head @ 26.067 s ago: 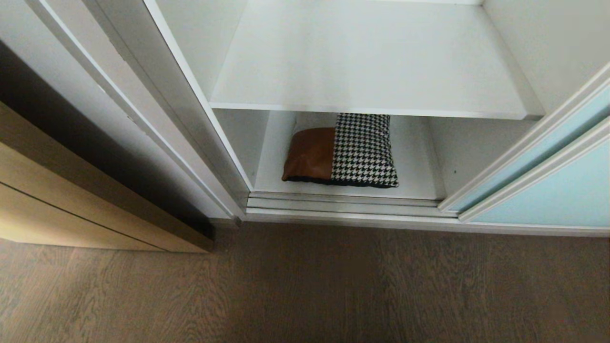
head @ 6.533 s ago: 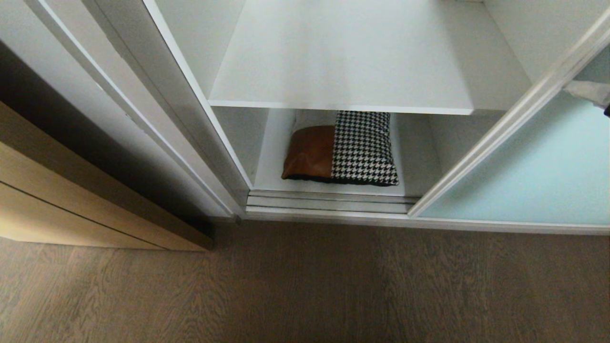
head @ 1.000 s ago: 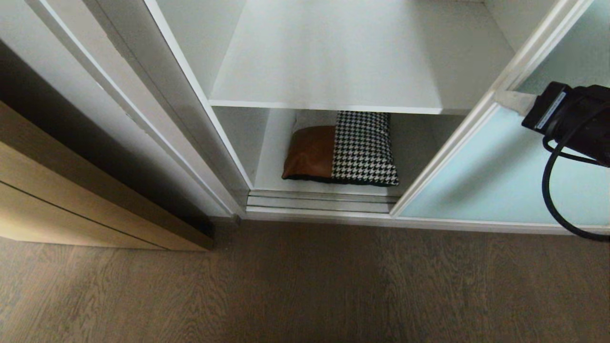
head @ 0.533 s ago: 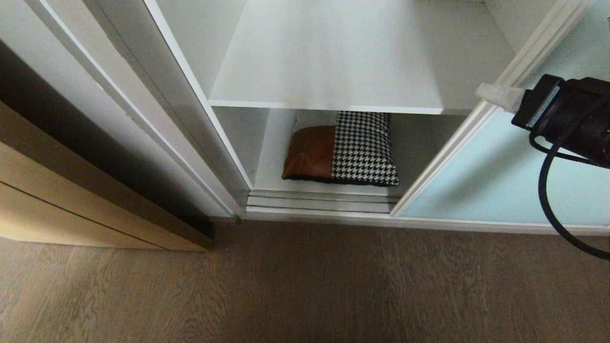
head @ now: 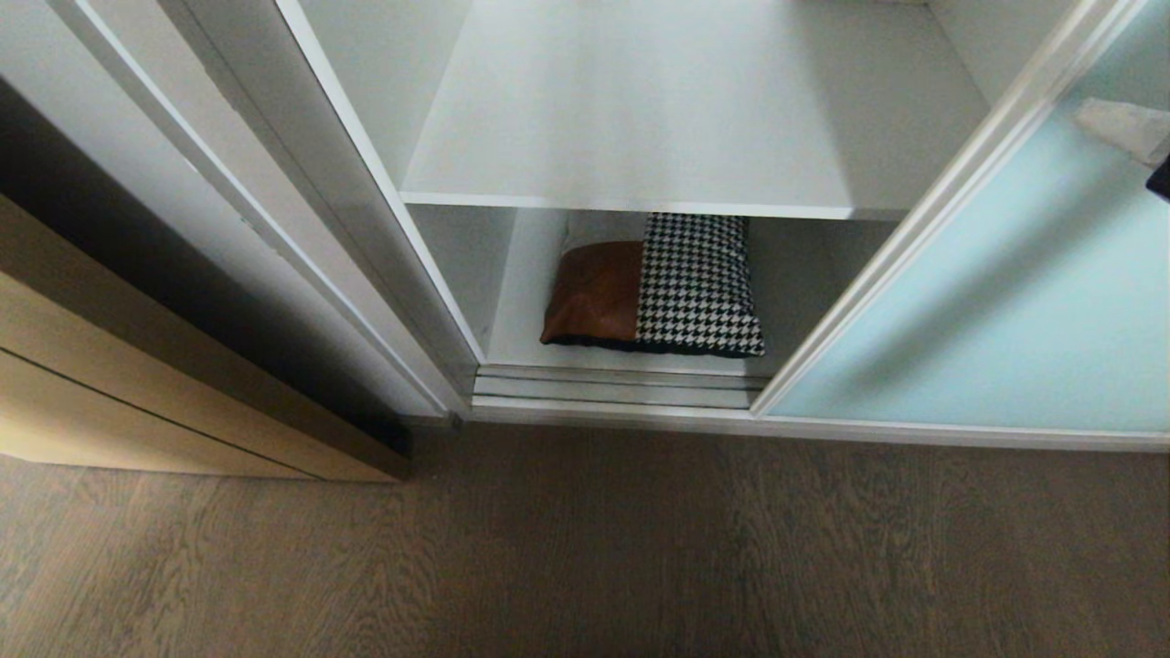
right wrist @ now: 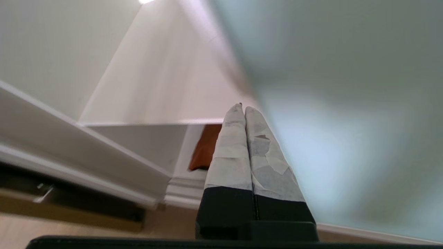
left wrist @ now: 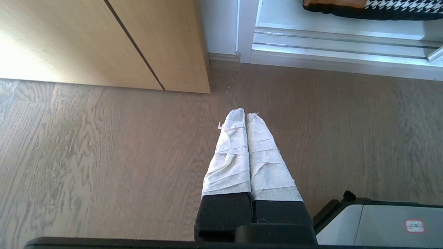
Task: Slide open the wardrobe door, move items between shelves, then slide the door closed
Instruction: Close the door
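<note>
With fingers pressed together and empty, the right gripper (right wrist: 241,110) hovers beside the frosted sliding wardrobe door (head: 996,329), probably to push it shut past the houndstooth-and-brown bundle (head: 654,285) on the bottom shelf (head: 795,302).

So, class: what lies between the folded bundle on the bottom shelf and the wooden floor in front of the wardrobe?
In the head view, only the silver sliding-door track separates the folded bundle from the wooden floor; nothing rests on it.

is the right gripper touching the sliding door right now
Cannot tell. In the head view the right gripper overlaps the sliding wardrobe door at the frame edge; the right wrist view is too blurred to show contact or gap.
</note>
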You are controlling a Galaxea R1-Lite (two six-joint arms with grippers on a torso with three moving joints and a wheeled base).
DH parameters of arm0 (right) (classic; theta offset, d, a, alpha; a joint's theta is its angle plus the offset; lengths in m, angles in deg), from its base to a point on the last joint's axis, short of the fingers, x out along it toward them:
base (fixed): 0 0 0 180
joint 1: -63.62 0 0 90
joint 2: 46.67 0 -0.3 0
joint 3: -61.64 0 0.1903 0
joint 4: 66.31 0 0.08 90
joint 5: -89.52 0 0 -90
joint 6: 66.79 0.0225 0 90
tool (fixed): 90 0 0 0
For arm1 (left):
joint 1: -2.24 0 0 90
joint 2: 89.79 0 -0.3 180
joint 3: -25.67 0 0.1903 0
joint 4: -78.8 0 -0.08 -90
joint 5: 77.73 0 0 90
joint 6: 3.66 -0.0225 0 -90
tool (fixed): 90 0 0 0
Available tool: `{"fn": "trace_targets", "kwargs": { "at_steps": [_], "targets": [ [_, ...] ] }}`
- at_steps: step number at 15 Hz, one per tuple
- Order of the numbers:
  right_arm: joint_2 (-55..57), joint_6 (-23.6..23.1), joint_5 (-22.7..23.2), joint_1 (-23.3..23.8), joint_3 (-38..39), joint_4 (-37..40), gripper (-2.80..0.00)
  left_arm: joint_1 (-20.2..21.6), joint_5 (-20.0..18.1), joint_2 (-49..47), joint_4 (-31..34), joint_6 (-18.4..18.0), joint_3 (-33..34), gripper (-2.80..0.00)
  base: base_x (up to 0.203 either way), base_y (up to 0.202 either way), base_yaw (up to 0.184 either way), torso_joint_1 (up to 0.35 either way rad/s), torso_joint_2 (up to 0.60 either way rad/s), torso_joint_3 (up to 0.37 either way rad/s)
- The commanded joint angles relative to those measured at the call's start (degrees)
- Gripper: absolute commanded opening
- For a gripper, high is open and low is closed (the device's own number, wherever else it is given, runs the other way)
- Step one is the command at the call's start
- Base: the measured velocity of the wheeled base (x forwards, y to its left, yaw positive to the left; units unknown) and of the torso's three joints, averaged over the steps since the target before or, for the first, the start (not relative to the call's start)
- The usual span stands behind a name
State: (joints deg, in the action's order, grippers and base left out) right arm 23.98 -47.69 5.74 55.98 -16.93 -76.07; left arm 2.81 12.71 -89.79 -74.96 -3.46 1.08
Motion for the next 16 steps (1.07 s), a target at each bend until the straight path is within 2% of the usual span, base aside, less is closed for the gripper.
{"fn": "trace_targets", "kwargs": {
  "at_steps": [1,5,16],
  "targets": [
    [0.4,0.1,0.1,1.1,-0.1,-0.3,-2.80,0.0,0.0,-0.1,0.0,0.0,0.0,-2.80,0.000,0.000,0.000,0.000,0.00,0.000],
    [4.7,0.2,0.1,2.9,-1.3,-1.6,-2.80,0.0,0.0,-0.1,0.0,0.0,0.0,-2.80,0.000,0.000,0.000,0.000,0.00,0.000],
    [8.3,0.5,0.0,2.5,-3.2,-3.0,-2.80,0.0,0.0,-0.1,0.0,0.0,0.0,-2.80,0.000,0.000,0.000,0.000,0.00,0.000]
  ]
}}
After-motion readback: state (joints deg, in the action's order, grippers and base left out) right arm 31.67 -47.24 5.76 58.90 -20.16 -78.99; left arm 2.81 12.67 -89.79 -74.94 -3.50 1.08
